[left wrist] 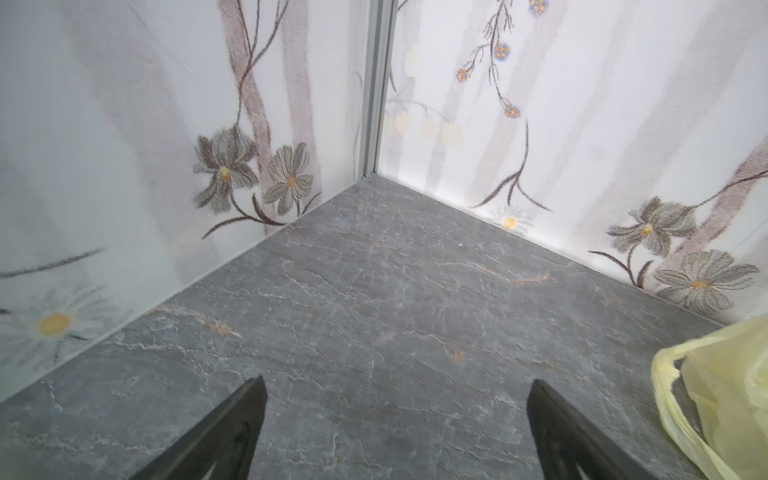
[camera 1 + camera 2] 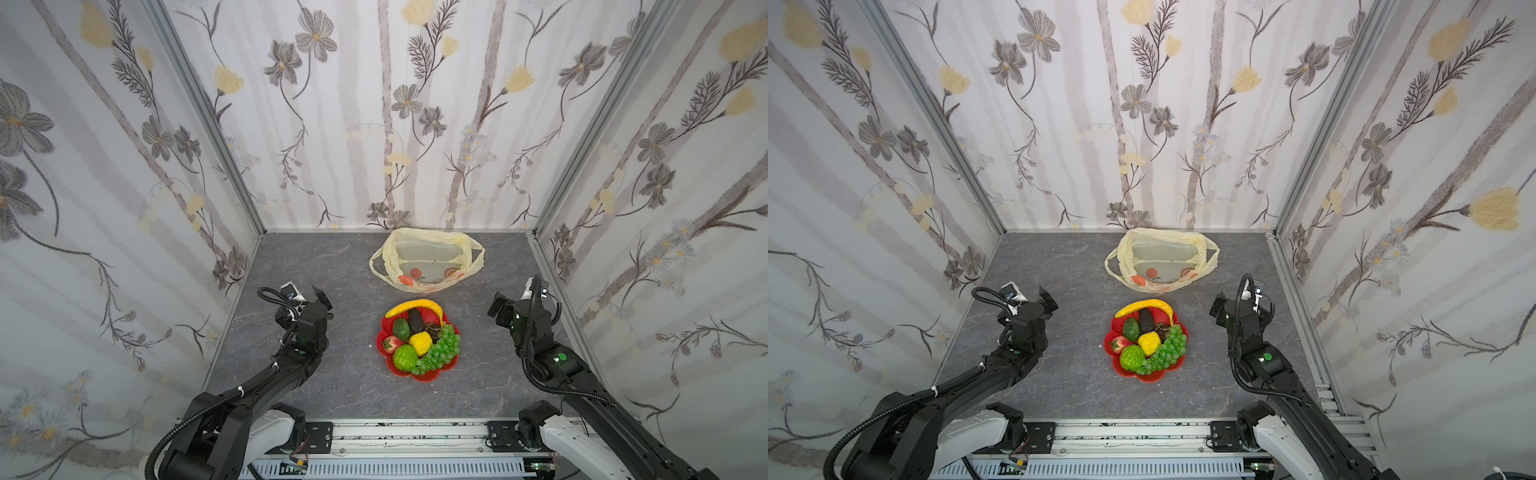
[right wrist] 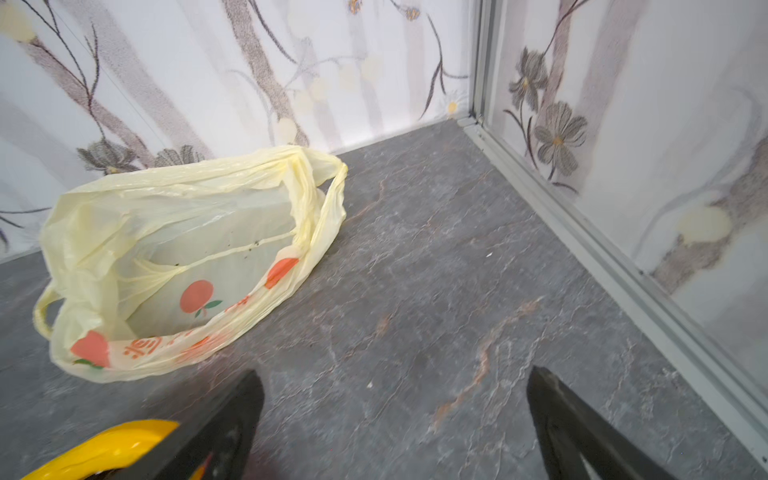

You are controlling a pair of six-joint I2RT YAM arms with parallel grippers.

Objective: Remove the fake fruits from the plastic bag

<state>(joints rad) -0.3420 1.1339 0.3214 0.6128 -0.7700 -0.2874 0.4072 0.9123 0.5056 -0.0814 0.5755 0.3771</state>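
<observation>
The thin, translucent pale-yellow plastic bag point(image 2: 430, 239) lies slumped open at the upper centre of both top views, against the back wall. In the right wrist view nothing solid shows inside it, only flat orange-red printed pictures on the film. The glossy plastic fake fruits point(image 2: 419, 341) are heaped in a red flower-shaped dish point(image 2: 415, 376) at the centre of the frame, just below the bag and apart from it. A yellow banana point(image 2: 415, 306) lies along the dish's upper edge and a green grape bunch point(image 2: 442, 349) on its right side. By this layout the emptying looks finished.

The left hand point(image 1: 398, 384) hangs over the grey stone-patterned surface point(image 2: 332, 374) to the left of the dish, and the right hand point(image 3: 395, 374) to its right. Both are spread wide, hold nothing, and touch neither bag nor fruit.

The fruits are probably light, rigid and smooth, so they may slip. A grip across the narrow middle of the banana, or low around a round piece, should hold better than one on a curved end. The grape bunch offers knobbly purchase but may flex. The bag is soft, near weightless film. It will likely crumple and slide rather than resist, so one of its loop handles point(image 3: 334, 199) or a pinch of the rim is the place to take it.
</observation>
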